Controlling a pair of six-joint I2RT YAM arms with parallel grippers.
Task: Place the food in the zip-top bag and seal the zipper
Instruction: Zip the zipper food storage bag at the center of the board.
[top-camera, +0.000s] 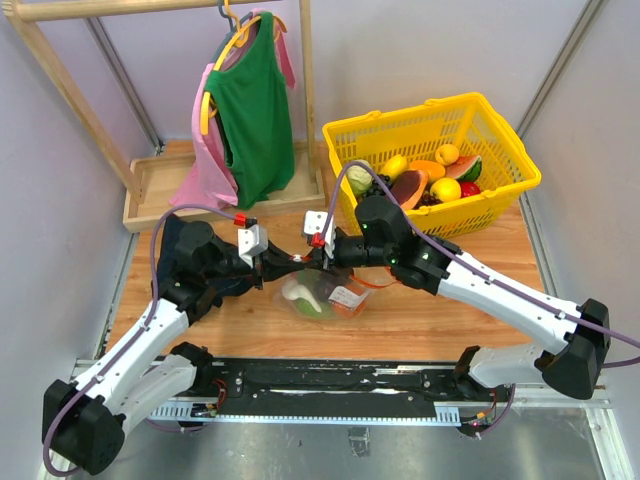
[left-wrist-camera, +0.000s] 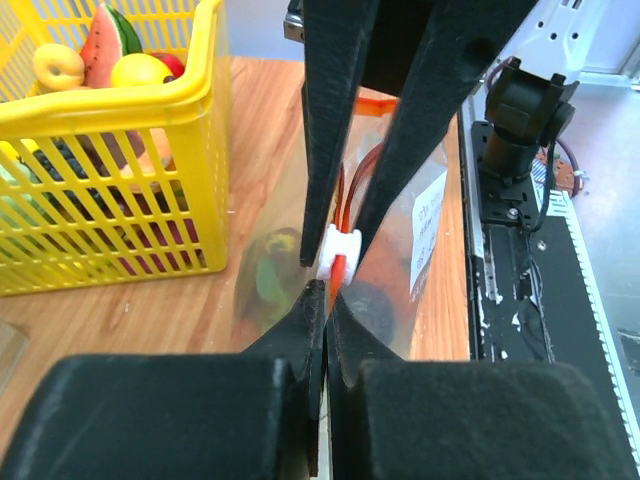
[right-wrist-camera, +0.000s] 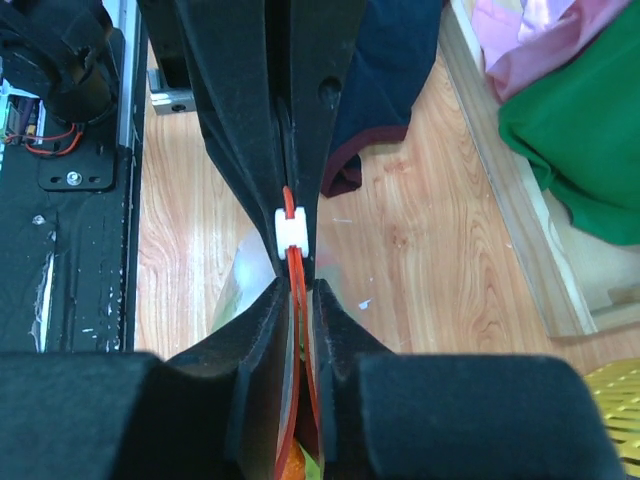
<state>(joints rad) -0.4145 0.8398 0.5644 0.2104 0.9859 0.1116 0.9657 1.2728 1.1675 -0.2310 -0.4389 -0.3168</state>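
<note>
The clear zip-top bag (top-camera: 322, 296) is held up over the wooden table between both arms, with green food (top-camera: 310, 306) and an orange piece (top-camera: 352, 304) inside. My left gripper (top-camera: 292, 265) and right gripper (top-camera: 322, 254) meet tip to tip above it. In the left wrist view my left gripper (left-wrist-camera: 328, 292) is shut on the orange-red zipper (left-wrist-camera: 340, 272), just below the white slider (left-wrist-camera: 340, 250). In the right wrist view my right gripper (right-wrist-camera: 298, 285) is slightly open around the zipper (right-wrist-camera: 297, 268), just below the slider (right-wrist-camera: 292, 230). The bag's white label (left-wrist-camera: 428, 230) shows.
A yellow basket (top-camera: 505, 135) with several toy fruits (top-camera: 445, 188) stands at the back right, close behind the right arm. A wooden rack with a green shirt (top-camera: 255, 110) stands at the back left. A dark cloth (top-camera: 175, 238) lies under the left arm.
</note>
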